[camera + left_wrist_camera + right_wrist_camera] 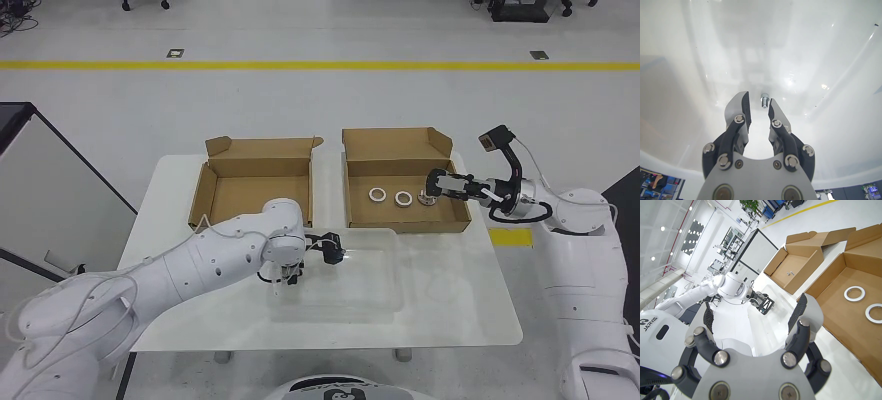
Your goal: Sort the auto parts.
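One white worktop, standing on a pale floor crossed by a yellow line. One transparent tray at its near middle. A single bolt lay on the tray bottom, just off the tips of the left gripper, whose jaws were spread. One left box, open cardboard, held small metal pieces. One right box beside it held two metal rings. The right gripper hung over that box's right side, jaws spread wide.
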Available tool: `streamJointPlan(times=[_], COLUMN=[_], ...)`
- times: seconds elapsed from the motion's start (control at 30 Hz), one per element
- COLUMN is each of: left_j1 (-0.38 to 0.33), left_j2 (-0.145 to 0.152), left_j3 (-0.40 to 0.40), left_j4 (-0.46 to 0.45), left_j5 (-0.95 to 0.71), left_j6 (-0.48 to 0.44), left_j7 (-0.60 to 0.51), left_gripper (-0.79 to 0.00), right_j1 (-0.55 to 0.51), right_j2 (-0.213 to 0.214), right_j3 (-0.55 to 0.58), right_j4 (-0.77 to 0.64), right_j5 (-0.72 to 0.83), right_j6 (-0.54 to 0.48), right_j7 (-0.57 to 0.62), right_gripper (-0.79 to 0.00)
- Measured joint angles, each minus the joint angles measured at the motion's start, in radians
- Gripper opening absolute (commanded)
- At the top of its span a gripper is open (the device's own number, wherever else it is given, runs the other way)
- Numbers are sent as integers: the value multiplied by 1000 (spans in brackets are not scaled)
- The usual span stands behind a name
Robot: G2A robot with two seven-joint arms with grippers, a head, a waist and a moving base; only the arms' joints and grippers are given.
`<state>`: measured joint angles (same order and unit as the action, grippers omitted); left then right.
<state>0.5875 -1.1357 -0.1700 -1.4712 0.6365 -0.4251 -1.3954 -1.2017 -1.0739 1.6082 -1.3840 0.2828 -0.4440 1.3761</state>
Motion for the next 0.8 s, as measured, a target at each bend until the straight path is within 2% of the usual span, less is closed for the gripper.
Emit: streamJointPlan(times=[0.2, 0.4, 0.8], left_j1=[-10, -45, -150], left_j2=[-3, 15, 109], left_j3=[0, 0, 0], left_j4=[1, -58, -287], left_j5=[-9, -73, -179], left_j6=[-8, 2, 50], left_j7=[8, -2, -49], left_gripper=[-785, -785, -785], right_j1=[0, 0, 0], right_j2=[0, 0, 0], right_j3=[0, 0, 0], right_j4=[0, 0, 0], right_j5=[0, 0, 0], right_j6=[0, 0, 0], right_j7=[0, 0, 0], right_gripper=[0, 0, 0])
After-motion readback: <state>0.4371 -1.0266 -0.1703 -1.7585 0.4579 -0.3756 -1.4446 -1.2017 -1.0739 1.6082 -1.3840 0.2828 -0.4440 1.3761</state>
